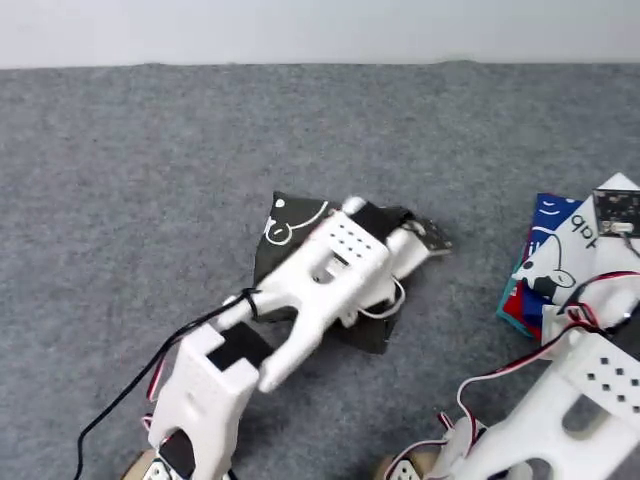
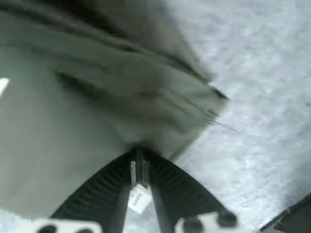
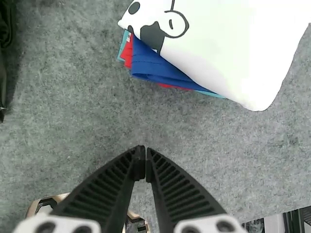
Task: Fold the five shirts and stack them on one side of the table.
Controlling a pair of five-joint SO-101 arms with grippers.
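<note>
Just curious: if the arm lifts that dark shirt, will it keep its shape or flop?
Probably flop: the dark shirt lies in soft wrinkles where the left gripper pinches it. It looks thin, so likely light. The rough grey mat may drag it.

Lettering on the folded shirt stack (image 1: 560, 240) partly legible ("ab"), small tag (image 2: 138, 200) not legible

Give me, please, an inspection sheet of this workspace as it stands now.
Surface: grey mat covering the table.
Job's things: dark shirt mid-table, rumpled; stack of folded shirts on the robot's right, white shirt on top.
Clutter: nothing seen.
Claws: left claw shut on the dark shirt; right claw shut, empty, over bare mat near the stack.
Cables: black cable along the left arm; red and white wires on the right arm.
Surroundings: pale wall behind.
</note>
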